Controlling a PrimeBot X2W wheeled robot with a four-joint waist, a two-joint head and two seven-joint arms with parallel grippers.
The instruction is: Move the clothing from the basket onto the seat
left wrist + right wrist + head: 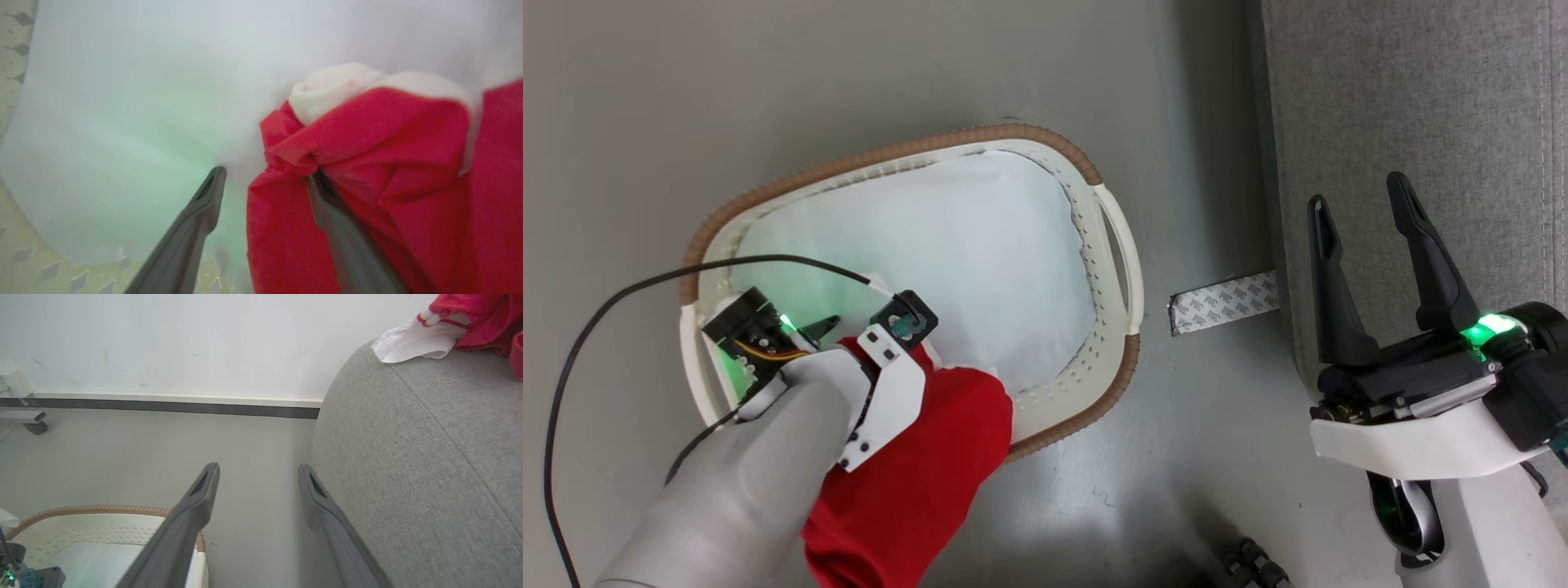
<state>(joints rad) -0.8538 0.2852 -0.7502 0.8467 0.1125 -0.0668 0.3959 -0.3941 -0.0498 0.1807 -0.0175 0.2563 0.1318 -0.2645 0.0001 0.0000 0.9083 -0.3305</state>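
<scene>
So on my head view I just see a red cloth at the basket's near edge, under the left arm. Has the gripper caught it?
Observer: Not yet. In the left wrist view the left gripper is open: one finger is tucked into a fold of the red clothing, the other is bare, over the white pad.
Operator: Is the cloth all red?
Observer: No, that view shows a rolled white cuff at its top.
Operator: Is anything on the seat already?
Observer: Yes. The right wrist view shows another red piece with white trim lying on the grey seat.
</scene>
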